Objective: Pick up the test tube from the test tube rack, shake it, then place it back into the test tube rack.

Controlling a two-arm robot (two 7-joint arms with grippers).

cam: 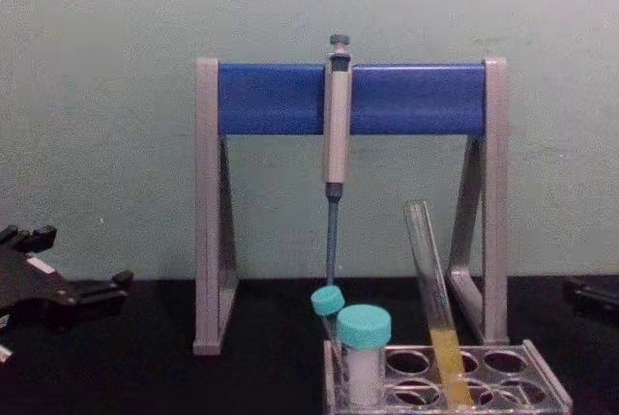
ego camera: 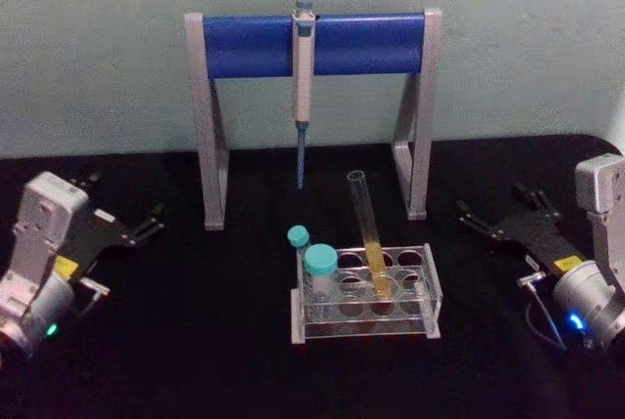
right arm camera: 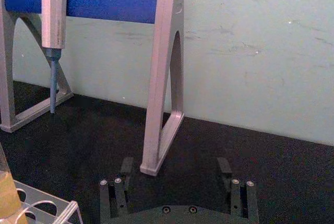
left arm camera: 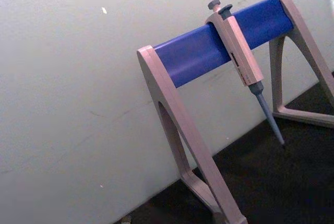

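The test tube [ego camera: 367,229], long, clear and uncapped with yellow-orange liquid at its bottom, leans in a front hole of the clear test tube rack [ego camera: 430,304] at the table's front centre. In the chest view the test tube [cam: 433,289] tilts left above the rack [cam: 542,376]. My left gripper [ego camera: 122,200] rests open at the far left, well away from the rack. Far to the right my right gripper [ego camera: 496,204] also stands open and holds nothing. Its fingers [right arm camera: 127,165] show spread in the right wrist view, with the rack's corner [right arm camera: 49,205] beside them.
A grey-and-blue pipette stand [ego camera: 312,43] rises behind the rack, with a pipette [ego camera: 304,67] hanging from its bar. A teal-capped white tube [ego camera: 320,265] and a thin teal-capped tube [ego camera: 298,236] sit in the rack's left holes. Black tabletop lies on both sides.
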